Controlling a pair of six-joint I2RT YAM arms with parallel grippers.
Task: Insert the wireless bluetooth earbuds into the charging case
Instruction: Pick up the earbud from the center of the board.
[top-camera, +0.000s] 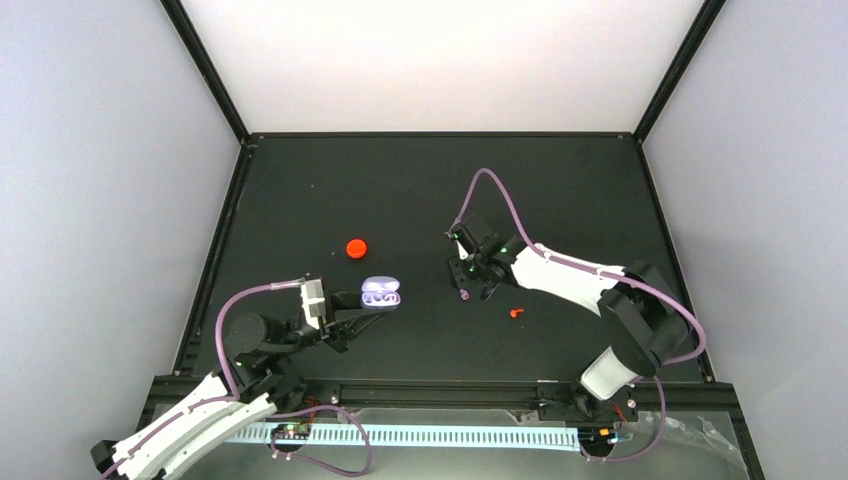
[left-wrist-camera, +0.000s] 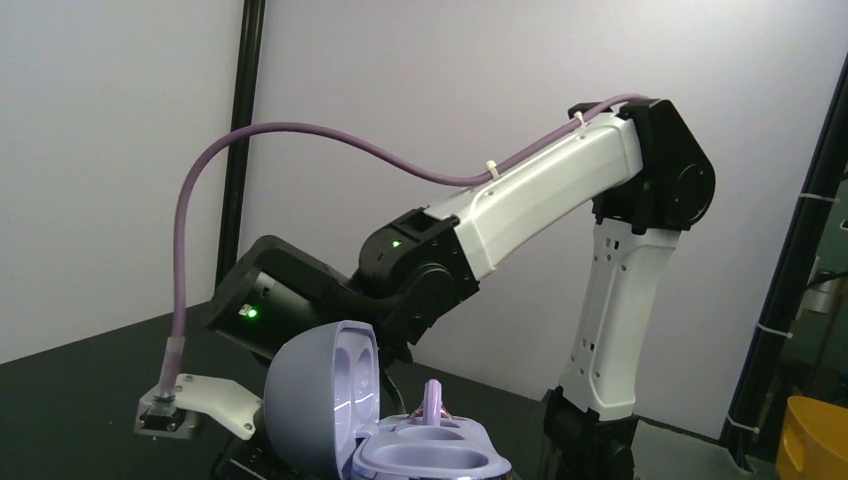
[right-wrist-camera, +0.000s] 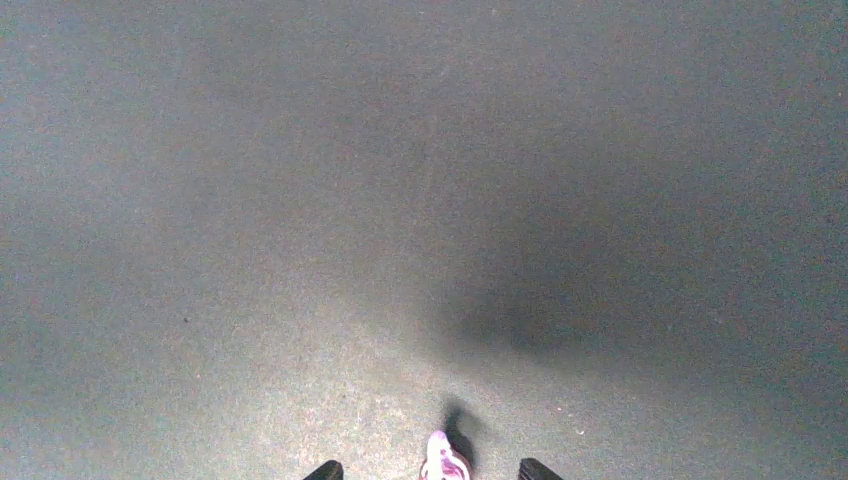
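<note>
The charging case (top-camera: 380, 293) is pale lavender and stands left of centre with its lid up. In the left wrist view the charging case (left-wrist-camera: 430, 455) fills the bottom centre, and both wells that show are empty. My left gripper (top-camera: 362, 313) reaches the case's near side and looks closed on its base; its fingers are out of the wrist view. One purple-and-whitish earbud (top-camera: 464, 295) lies on the mat and also shows past the case's far rim (left-wrist-camera: 433, 395). My right gripper (top-camera: 476, 283) is open just above it, and the earbud (right-wrist-camera: 445, 464) lies between the two fingertips (right-wrist-camera: 325, 470). The other earbud is not visible.
A round red cap (top-camera: 355, 247) lies behind the case. A small red bit (top-camera: 515, 312) lies on the mat under the right forearm. The black mat (top-camera: 420, 190) is walled by a black frame and pale panels on three sides.
</note>
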